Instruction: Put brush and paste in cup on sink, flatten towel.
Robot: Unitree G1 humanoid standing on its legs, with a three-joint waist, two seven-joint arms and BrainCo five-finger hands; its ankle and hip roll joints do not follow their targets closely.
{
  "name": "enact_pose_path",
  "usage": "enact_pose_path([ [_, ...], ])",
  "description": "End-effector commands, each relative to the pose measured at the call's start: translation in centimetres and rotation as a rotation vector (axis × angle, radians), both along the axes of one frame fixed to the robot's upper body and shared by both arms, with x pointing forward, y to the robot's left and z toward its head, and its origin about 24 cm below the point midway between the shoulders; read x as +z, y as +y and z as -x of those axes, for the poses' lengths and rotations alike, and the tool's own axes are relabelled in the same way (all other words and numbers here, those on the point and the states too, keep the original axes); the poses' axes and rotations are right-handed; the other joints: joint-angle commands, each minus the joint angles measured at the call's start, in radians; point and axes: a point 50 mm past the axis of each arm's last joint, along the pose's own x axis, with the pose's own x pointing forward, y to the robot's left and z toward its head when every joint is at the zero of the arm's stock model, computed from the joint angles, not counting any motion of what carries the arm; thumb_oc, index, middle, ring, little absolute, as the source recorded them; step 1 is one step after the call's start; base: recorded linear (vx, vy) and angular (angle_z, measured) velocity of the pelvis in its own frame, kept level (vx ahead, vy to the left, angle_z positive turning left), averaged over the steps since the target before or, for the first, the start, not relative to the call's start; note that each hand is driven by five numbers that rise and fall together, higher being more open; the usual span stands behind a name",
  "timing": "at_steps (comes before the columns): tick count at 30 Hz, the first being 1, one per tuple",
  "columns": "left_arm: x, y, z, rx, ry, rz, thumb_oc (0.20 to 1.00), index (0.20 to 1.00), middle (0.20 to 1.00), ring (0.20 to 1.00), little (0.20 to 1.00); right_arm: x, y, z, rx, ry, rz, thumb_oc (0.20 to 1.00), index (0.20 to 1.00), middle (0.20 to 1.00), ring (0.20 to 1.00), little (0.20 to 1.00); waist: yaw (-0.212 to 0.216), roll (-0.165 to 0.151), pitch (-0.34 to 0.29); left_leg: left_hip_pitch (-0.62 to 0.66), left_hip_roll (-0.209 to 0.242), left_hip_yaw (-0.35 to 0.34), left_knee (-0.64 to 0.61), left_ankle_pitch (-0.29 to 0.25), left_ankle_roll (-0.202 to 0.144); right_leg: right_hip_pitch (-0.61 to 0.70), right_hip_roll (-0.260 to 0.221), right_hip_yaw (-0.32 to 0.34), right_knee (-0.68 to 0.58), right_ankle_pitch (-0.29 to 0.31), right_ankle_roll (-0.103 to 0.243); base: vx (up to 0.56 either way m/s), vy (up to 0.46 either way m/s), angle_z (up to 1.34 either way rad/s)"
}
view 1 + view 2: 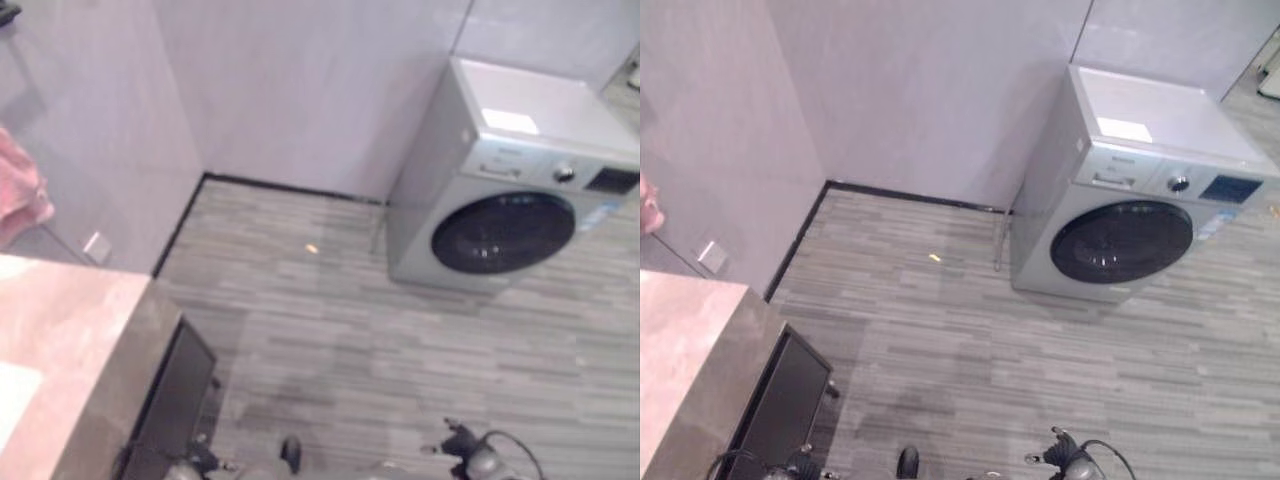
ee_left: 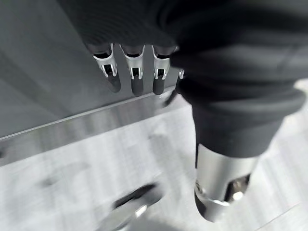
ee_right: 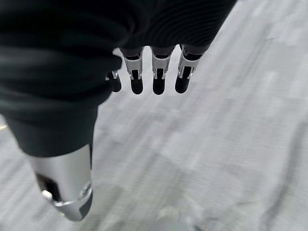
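A pink towel (image 1: 24, 196) hangs at the far left, above the pinkish stone counter (image 1: 70, 330) that comes in from the lower left. A white patch (image 1: 14, 398) lies on that counter at the view's edge; I cannot tell what it is. My left hand (image 2: 135, 78) hangs beside the counter's dark front with straight fingers and holds nothing. My right hand (image 3: 157, 77) hangs over the grey plank floor, fingers also straight and empty.
A silver washing machine (image 1: 510, 190) with a dark round door stands at the back right against the grey wall. A dark cabinet front (image 1: 175, 400) sits under the counter. A wall socket (image 1: 97, 245) and a small yellow scrap (image 1: 312, 248) on the floor are nearby.
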Motion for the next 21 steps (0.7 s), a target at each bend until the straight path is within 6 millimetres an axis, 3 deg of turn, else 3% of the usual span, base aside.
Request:
enact_pose_path([
  [1, 1.0, 1.9, -1.1, 0.019, -0.054, -0.072, 1.000, 1.000, 1.000, 1.000, 1.000, 0.8, -0.7, -1.4, 0.005, -0.054, 0.014, 1.000, 1.000, 1.000, 1.000, 1.000, 0.028, 0.024, 0.031, -0.041, 0.031, -0.025, 0.015, -0.036, -0.019, 0.151, 0.091, -0.062, -0.496, 0.183, -0.004, 0.35, 0.006, 0.43],
  [2, 1.1, 2.0, -1.3, 0.022, -0.064, -0.072, 1.000, 1.000, 1.000, 1.000, 1.000, 0.8, -0.8, -1.4, 0.007, -0.051, 0.020, 1.000, 1.000, 1.000, 1.000, 1.000, 0.037, 0.030, 0.029, -0.032, 0.048, -0.021, 0.002, -0.038, -0.030, 0.168, 0.083, -0.102, -0.591, 0.159, -0.018, 0.45, -0.052, 0.47],
  [3, 1.2, 1.9, -1.8, 0.017, -0.074, -0.069, 1.000, 1.000, 1.000, 1.000, 1.000, 0.7, -0.8, -1.3, 0.012, -0.046, 0.027, 1.000, 1.000, 1.000, 1.000, 1.000, 0.041, 0.036, 0.027, -0.028, 0.066, -0.030, -0.001, -0.042, -0.045, 0.173, 0.106, -0.091, -0.775, 0.165, -0.026, 0.33, -0.086, 0.27],
  [5, 1.3, 1.7, -2.4, 0.002, -0.089, -0.065, 1.000, 1.000, 1.000, 1.000, 1.000, 0.8, -0.5, -1.8, 0.026, -0.054, 0.028, 1.000, 1.000, 1.000, 1.000, 1.000, 0.048, 0.039, 0.025, -0.019, 0.082, -0.042, 0.004, -0.059, -0.063, 0.167, 0.101, -0.030, -0.916, 0.211, -0.013, 0.35, -0.090, 0.17],
  [6, 1.4, 1.7, -2.6, -0.001, -0.095, -0.065, 1.000, 1.000, 1.000, 1.000, 1.000, 0.8, -0.3, -1.9, 0.028, -0.059, 0.028, 1.000, 1.000, 1.000, 1.000, 1.000, 0.042, 0.040, 0.027, -0.011, 0.089, -0.051, 0.012, -0.068, -0.068, 0.159, 0.103, 0.018, -0.930, 0.235, -0.005, 0.27, -0.064, 0.27],
  [7, 1.4, 1.7, -2.6, -0.001, -0.095, -0.065, 1.000, 1.000, 1.000, 1.000, 1.000, 0.8, -0.3, -1.9, 0.028, -0.059, 0.028, 1.000, 1.000, 1.000, 1.000, 1.000, 0.042, 0.039, 0.026, -0.013, 0.089, -0.051, 0.012, -0.068, -0.068, 0.158, 0.103, 0.018, -0.932, 0.236, -0.005, 0.33, -0.117, 0.30],
  [9, 1.2, 1.7, -2.2, 0.003, -0.078, -0.070, 1.000, 1.000, 1.000, 1.000, 1.000, 0.6, 0.0, -1.6, 0.032, -0.048, 0.015, 1.000, 1.000, 1.000, 1.000, 1.000, 0.022, 0.018, 0.018, 0.011, 0.106, -0.059, 0.004, -0.090, -0.081, 0.171, 0.135, 0.055, -0.915, 0.216, -0.011, 0.46, -0.275, 0.34],
  [10, 1.1, 2.0, -1.7, -0.005, -0.058, -0.080, 1.000, 1.000, 1.000, 1.000, 1.000, 0.5, -0.3, -1.1, 0.034, -0.035, 0.017, 1.000, 1.000, 1.000, 1.000, 1.000, 0.007, -0.005, -0.001, 0.029, 0.134, -0.070, 0.033, -0.089, -0.101, 0.179, 0.174, 0.070, -0.895, 0.190, -0.034, 0.63, -0.443, 0.36],
  [12, 1.2, 2.4, -1.2, 0.007, -0.050, -0.090, 1.000, 1.000, 1.000, 1.000, 1.000, 0.5, -0.9, -0.7, 0.031, -0.031, 0.027, 1.000, 1.000, 1.000, 1.000, 1.000, 0.009, -0.018, -0.011, 0.021, 0.161, -0.083, 0.110, -0.074, -0.122, 0.206, 0.200, 0.046, -0.908, 0.159, -0.060, 0.57, -0.418, 0.60],
  [14, 1.2, 2.6, -1.3, 0.007, -0.049, -0.092, 1.000, 1.000, 1.000, 1.000, 1.000, 0.8, -1.2, -1.0, 0.042, -0.045, 0.038, 1.000, 1.000, 1.000, 1.000, 1.000, 0.012, -0.028, -0.002, -0.031, 0.178, -0.075, 0.243, -0.027, -0.141, 0.242, 0.221, 0.018, -0.929, 0.142, -0.084, 0.35, -0.312, 0.50],
  [15, 1.4, 2.7, -1.5, 0.004, -0.057, -0.095, 1.000, 1.000, 1.000, 1.000, 1.000, 1.2, -1.4, -1.7, 0.057, -0.071, 0.050, 1.000, 1.000, 1.000, 1.000, 1.000, 0.018, -0.036, 0.017, -0.094, 0.184, -0.058, 0.362, 0.003, -0.138, 0.261, 0.225, 0.002, -0.939, 0.140, -0.098, 0.26, -0.261, 0.16],
  [17, 1.8, 3.0, -2.3, 0.009, -0.084, -0.107, 1.000, 1.000, 1.000, 1.000, 1.000, 2.1, -1.8, -3.0, 0.085, -0.122, 0.065, 1.000, 1.000, 1.000, 1.000, 1.000, 0.027, -0.037, 0.048, -0.175, 0.183, -0.020, 0.488, 0.001, -0.128, 0.285, 0.238, -0.020, -0.953, 0.128, -0.116, 0.22, -0.186, 0.06],
  [19, 2.0, 3.1, -2.8, 0.013, -0.105, -0.105, 1.000, 1.000, 1.000, 1.000, 1.000, 2.6, -2.1, -3.8, 0.108, -0.144, 0.081, 1.000, 1.000, 1.000, 1.000, 1.000, 0.039, -0.036, 0.062, -0.226, 0.159, -0.006, 0.461, -0.048, -0.134, 0.300, 0.242, -0.019, -0.968, 0.119, -0.107, 0.27, -0.078, 0.02],
  [20, 2.0, 3.2, -2.8, 0.023, -0.111, -0.108, 1.000, 1.000, 1.000, 1.000, 1.000, 3.0, -2.6, -4.2, 0.098, -0.157, 0.092, 1.000, 1.000, 1.000, 1.000, 1.000, 0.037, -0.046, 0.059, -0.273, 0.139, 0.052, 0.344, -0.082, -0.133, 0.314, 0.235, -0.032, -0.994, 0.116, -0.096, 0.27, -0.033, 0.02],
  [21, 2.0, 3.2, -2.8, 0.022, -0.111, -0.108, 1.000, 1.000, 1.000, 1.000, 1.000, 3.0, -2.6, -4.2, 0.097, -0.157, 0.092, 1.000, 1.000, 1.000, 1.000, 1.000, 0.036, -0.047, 0.059, -0.272, 0.136, 0.053, 0.339, -0.078, -0.132, 0.313, 0.232, -0.032, -0.994, 0.117, -0.096, 0.38, 0.038, 0.04],
])
